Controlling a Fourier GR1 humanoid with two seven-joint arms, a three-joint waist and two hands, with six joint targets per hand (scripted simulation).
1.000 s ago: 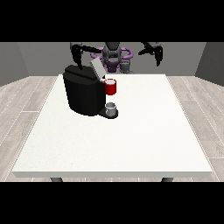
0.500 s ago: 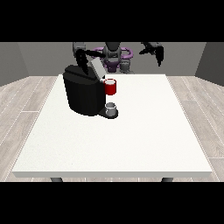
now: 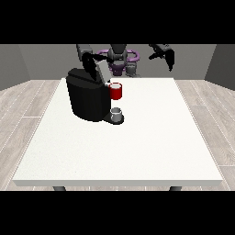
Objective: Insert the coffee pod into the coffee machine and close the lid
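Observation:
The black coffee machine (image 3: 88,98) stands on the white table (image 3: 137,142) at the back left. A red round part (image 3: 116,91) sticks out of its front, above a small grey cup (image 3: 117,114) on the machine's base. No separate coffee pod shows. The hand at the view's left (image 3: 95,68) lies against the raised light grey lid on top of the machine, near its back edge. The hand at the view's right (image 3: 168,56) hangs in the air behind the table's far edge, away from the machine, its fingers relaxed and holding nothing.
The robot's purple and grey torso (image 3: 120,59) stands behind the table's far edge. The white tabletop stretches wide to the right of the machine and in front of it. A wooden floor surrounds the table.
The arm at the view's left has come down and forward onto the machine's top. The hand at the view's right has shifted slightly right and stays raised.

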